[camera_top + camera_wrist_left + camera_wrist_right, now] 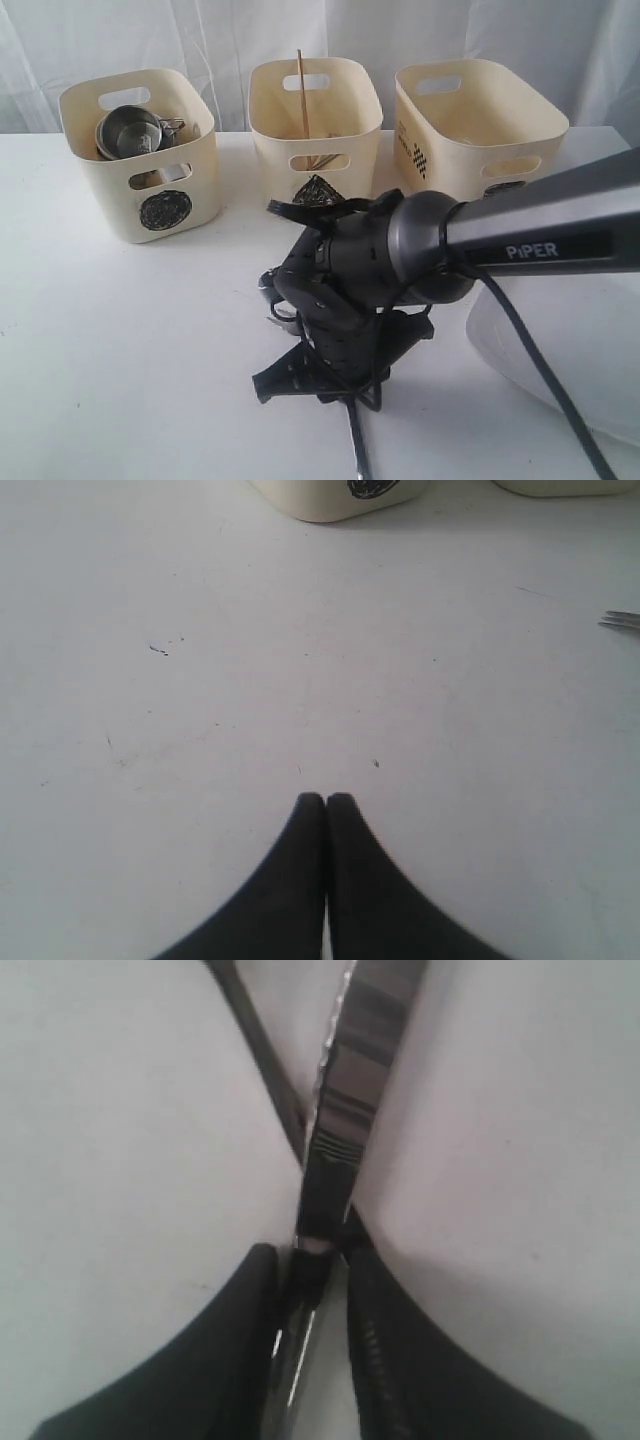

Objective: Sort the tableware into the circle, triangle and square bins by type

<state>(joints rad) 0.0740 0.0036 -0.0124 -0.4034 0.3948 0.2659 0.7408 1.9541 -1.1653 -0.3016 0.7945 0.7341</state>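
- Dark grey arm (560, 232) reads "PiPER" in white letters.
- Right pincer (315, 1256) clamps a flat steel knife (345, 1090).
- Left pincer (326, 800) closed, empty, above white worktop (300, 630).

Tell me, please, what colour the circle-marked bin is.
The circle bin is cream, clearest in the exterior view.

My exterior camera looked down across the tabletop (120, 350) toward the bins (315, 120), the right arm (520, 235) close before it. The left wrist camera faced low toward the circle bin (310, 502), which both views shared. The right wrist camera sat tight over the knife (335, 1130).
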